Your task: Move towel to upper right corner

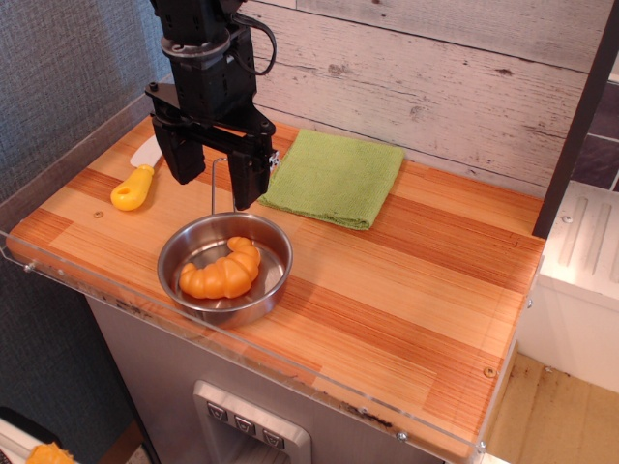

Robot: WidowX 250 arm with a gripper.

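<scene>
no readable text, no labels, no brands, no numbers

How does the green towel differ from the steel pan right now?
The towel is lime green, soft and lies flat; the pan is shiny steel, round, with raised walls. The towel carries nothing; the pan holds an orange croissant. The towel lies by the back planks, the pan near the front edge. Both rest on the tabletop.
</scene>
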